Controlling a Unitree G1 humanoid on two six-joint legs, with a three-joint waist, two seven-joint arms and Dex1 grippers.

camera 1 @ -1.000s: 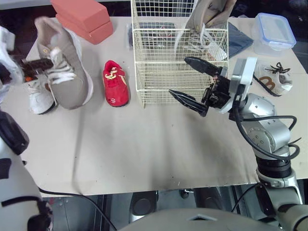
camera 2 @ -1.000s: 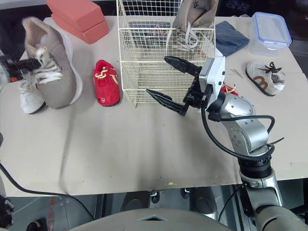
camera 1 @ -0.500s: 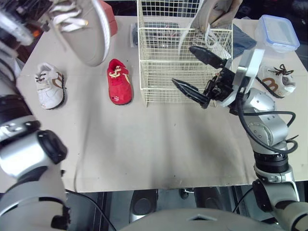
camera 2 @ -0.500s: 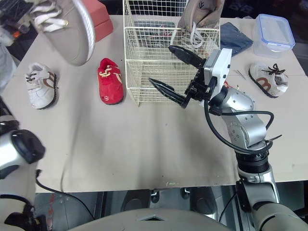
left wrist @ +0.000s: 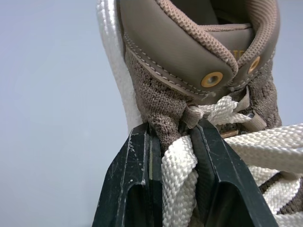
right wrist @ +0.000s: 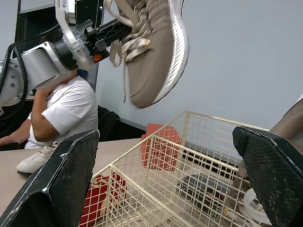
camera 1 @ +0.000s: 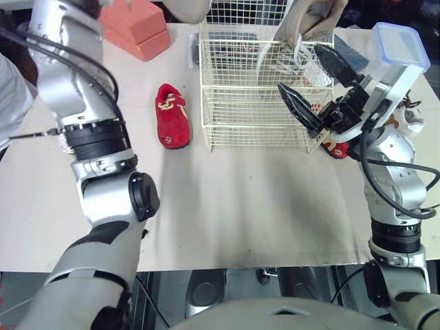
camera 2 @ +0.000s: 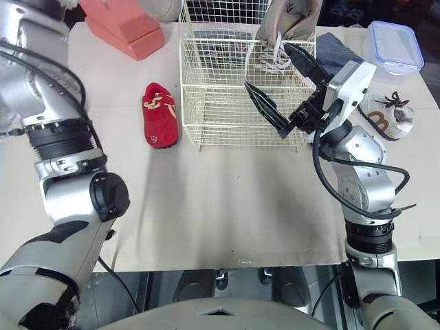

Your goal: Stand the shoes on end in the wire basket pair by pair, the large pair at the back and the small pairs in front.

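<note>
My left gripper (left wrist: 173, 130) is shut on the tongue and laces of a large tan shoe (left wrist: 199, 71). In the right wrist view that shoe (right wrist: 154, 52) hangs high in the air, beyond the wire basket (camera 1: 234, 41). The other large tan shoe (camera 1: 308, 17) stands on end in the basket's back right corner. My right gripper (camera 1: 297, 64) is open at the basket's front right corner, holding nothing. One small red shoe (camera 1: 172, 117) lies left of the basket and another (camera 1: 335, 148) shows just behind my right gripper. A small white shoe (right wrist: 35, 161) lies on the table.
A white and brown small shoe (camera 1: 412, 113) and a lidded plastic box (camera 1: 402, 45) are at the far right. Dark cloth (camera 1: 350, 58) lies beside the basket. Red boxes (camera 1: 134, 27) sit at the back left. A person in a white T-shirt (right wrist: 66, 118) sits past the table.
My left arm has lifted the large tan shoe off the table and swung it high towards the basket. My right gripper, still open, has moved right to the basket's front right corner.
</note>
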